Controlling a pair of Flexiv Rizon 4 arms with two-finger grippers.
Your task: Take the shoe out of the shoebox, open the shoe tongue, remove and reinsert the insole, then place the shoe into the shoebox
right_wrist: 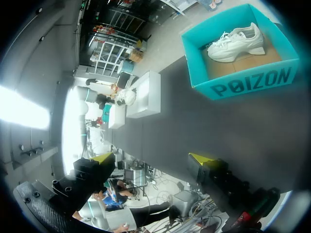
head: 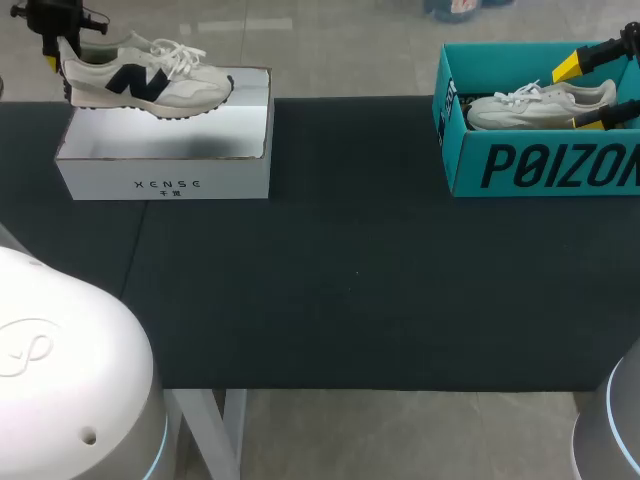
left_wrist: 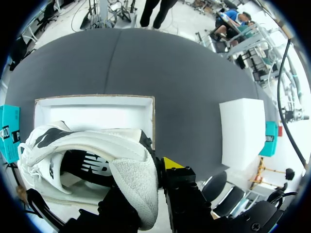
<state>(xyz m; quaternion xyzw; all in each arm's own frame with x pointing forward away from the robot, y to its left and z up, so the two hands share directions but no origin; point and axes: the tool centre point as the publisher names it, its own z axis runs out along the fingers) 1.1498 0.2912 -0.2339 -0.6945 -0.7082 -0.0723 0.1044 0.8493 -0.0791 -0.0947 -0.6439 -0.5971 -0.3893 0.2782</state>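
A white shoe with a dark side logo [head: 140,78] hangs level just above the open white shoebox [head: 165,185] at the table's far left. My left gripper [head: 52,55] is shut on its heel. In the left wrist view the heel [left_wrist: 138,179] sits between the fingers, one yellow tip [left_wrist: 171,163] shows, and the box's inside [left_wrist: 97,109] lies under the shoe. My right gripper [head: 580,92] stands wide open above a teal shoebox [head: 540,165] holding a second white shoe [head: 530,103]. The right wrist view shows its fingers [right_wrist: 201,161] spread with nothing between them, the teal box [right_wrist: 252,80] well ahead.
Dark cloth covers the table [head: 350,280] between the two boxes, which stand along the far edge. The white box [right_wrist: 146,94] shows small in the right wrist view, beyond the teal one. The teal box's corner [left_wrist: 8,133] shows beside the shoe in the left wrist view.
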